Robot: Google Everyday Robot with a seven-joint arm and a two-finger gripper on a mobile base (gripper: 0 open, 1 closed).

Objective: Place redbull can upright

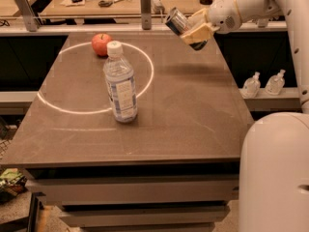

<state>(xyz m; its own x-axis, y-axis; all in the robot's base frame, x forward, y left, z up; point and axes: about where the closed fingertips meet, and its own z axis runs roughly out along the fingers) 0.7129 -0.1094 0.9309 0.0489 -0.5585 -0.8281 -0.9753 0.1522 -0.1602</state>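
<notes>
one redbull can tilted in closed hand above table, one water bottle, one apple

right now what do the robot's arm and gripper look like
The arm is smooth, glossy white, built of thick rounded shells. The gripper, above the table's far right side, has tan-yellow fingers on a white wrist. No loose cables show.

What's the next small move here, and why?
Probably rotate the wrist to bring the redbull can vertical. The gripper holds it clamped in the air above the far right part of the table, tilted, one silver end pointing up-left. The water bottle stands well off to the left.
</notes>
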